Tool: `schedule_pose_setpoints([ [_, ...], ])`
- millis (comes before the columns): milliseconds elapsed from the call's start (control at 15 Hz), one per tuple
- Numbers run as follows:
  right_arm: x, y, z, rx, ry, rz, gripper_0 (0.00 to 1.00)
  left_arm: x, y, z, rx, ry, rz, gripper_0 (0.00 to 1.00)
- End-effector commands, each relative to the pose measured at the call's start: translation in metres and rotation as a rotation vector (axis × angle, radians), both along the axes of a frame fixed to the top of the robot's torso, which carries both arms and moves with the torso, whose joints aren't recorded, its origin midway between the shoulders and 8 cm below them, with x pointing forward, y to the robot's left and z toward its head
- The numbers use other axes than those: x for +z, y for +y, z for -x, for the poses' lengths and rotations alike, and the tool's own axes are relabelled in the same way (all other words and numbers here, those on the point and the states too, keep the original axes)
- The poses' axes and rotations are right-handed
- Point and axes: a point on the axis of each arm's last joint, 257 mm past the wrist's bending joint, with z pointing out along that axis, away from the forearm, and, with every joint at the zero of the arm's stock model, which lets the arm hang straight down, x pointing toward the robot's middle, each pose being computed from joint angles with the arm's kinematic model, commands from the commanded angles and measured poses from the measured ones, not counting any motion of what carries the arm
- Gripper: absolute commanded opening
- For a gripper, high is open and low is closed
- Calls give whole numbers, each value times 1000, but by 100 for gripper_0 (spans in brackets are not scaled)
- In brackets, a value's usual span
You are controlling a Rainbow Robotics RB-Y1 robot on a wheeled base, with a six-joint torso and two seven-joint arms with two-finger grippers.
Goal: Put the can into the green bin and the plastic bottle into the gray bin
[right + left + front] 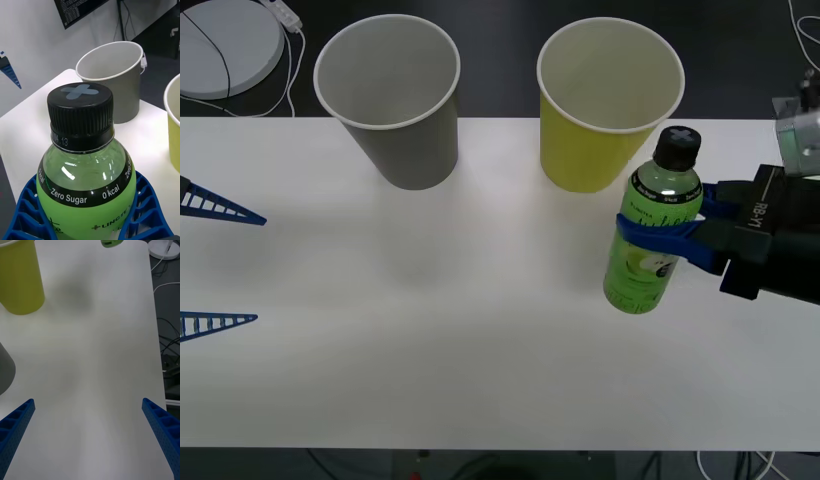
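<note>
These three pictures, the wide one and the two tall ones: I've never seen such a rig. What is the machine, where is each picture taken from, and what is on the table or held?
It is a two-armed robot with blue ribbed two-finger grippers. The wide picture comes from a camera above the arms, looking down at the white table. Each tall picture comes from a camera on one wrist.

At the table's far edge stand two large paper cups: the gray bin on the robot's left and the yellow-green green bin on its right. Both look empty.

The right gripper is shut on the small bright green plastic bottle with a black screw cap, upright, beside the green bin. Its wrist camera looks over the cap toward the gray bin.

The left gripper waits open at the table's left edge, holding nothing.
</note>
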Motion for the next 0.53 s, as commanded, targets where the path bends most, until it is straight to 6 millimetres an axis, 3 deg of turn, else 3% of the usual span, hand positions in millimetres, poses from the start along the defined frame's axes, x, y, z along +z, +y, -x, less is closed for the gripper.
schedule_pose_setpoints([
  [67, 7, 14, 4, 16, 20, 26, 0, 0, 0, 0, 0, 0, 0, 100],
  [533, 18, 42, -26, 97, 14, 58, 0, 0, 0, 0, 0, 0, 0, 100],
])
